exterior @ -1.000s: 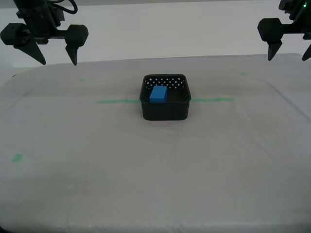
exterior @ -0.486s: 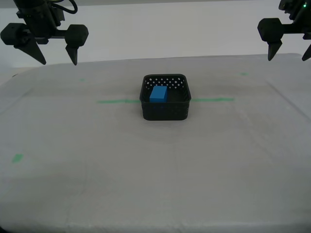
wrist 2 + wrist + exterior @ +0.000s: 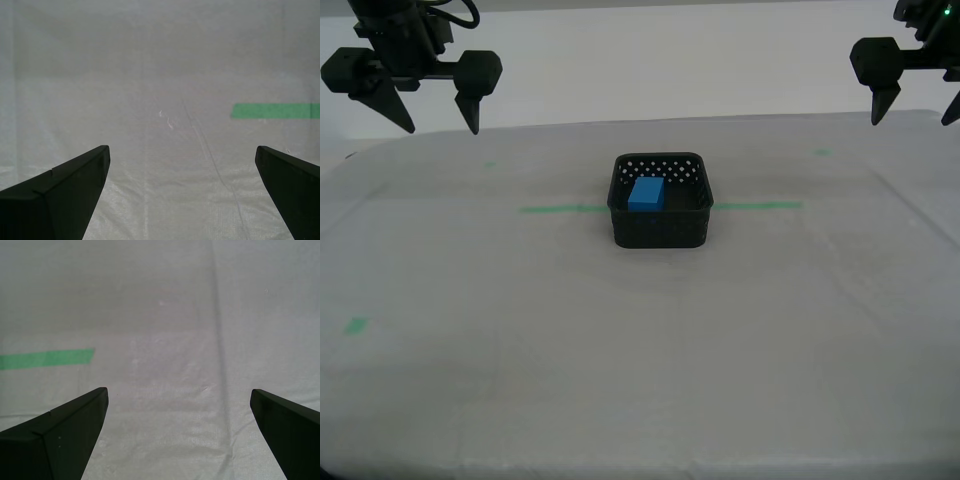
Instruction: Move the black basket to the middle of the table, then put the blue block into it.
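The black basket [image 3: 660,225] stands at the middle of the table [image 3: 640,360], on the green tape line. The blue block [image 3: 647,194] lies inside it, toward the side on the exterior view's left. My first gripper [image 3: 178,389] is open and empty over bare cloth. My second gripper [image 3: 181,147] is also open and empty over bare cloth. Neither wrist view shows the basket or the block. In the exterior view one arm's open gripper [image 3: 425,115] hangs high at the far left and another [image 3: 915,105] at the far right, both well away from the basket.
A long green tape line [image 3: 560,209] crosses the table behind the basket; its ends show in the first wrist view [image 3: 47,359] and the second wrist view [image 3: 275,110]. A small green tape bit [image 3: 357,325] lies near the table's edge at the exterior view's left.
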Available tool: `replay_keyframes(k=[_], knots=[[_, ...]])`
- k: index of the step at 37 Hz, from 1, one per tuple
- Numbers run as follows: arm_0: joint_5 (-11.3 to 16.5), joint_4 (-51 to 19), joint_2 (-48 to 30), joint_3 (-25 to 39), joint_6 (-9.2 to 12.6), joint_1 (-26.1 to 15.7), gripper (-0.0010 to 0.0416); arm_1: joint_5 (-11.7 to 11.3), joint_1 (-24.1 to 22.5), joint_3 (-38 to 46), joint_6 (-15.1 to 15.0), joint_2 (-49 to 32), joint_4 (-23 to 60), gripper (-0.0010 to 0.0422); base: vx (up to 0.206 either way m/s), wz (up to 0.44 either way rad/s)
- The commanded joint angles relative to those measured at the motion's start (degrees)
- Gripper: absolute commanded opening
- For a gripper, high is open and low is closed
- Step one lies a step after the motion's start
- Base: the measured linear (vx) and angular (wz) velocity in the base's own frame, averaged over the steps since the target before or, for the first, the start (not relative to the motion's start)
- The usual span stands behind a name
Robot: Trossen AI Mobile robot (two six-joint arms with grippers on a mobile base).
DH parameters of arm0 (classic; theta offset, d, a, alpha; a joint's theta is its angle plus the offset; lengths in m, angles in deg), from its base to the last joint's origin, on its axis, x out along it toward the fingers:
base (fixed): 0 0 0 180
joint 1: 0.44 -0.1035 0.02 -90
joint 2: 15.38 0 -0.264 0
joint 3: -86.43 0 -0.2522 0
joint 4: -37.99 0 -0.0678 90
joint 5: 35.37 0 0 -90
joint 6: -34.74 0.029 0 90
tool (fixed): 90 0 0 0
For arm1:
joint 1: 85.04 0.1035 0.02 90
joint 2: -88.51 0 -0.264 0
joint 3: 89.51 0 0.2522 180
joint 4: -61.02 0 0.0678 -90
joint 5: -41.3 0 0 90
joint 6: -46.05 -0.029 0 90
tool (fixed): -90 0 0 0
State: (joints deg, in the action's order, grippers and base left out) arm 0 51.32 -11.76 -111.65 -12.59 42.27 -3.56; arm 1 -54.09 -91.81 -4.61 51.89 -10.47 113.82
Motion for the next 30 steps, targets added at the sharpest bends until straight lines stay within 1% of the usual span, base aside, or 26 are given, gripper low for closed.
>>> replay_keyframes(k=[1,30], knots=[[-0.1,0.1,0.0,0.0,-0.1,0.0,0.0398,-0.2,0.0,0.0,-0.1,0.0,0.0,0.04,0.0,0.0],[-0.1,0.1,0.0,0.0,-0.1,0.0,0.0399,-0.2,0.0,0.0,-0.1,0.0,-0.1,0.04,0.0,0.0]])
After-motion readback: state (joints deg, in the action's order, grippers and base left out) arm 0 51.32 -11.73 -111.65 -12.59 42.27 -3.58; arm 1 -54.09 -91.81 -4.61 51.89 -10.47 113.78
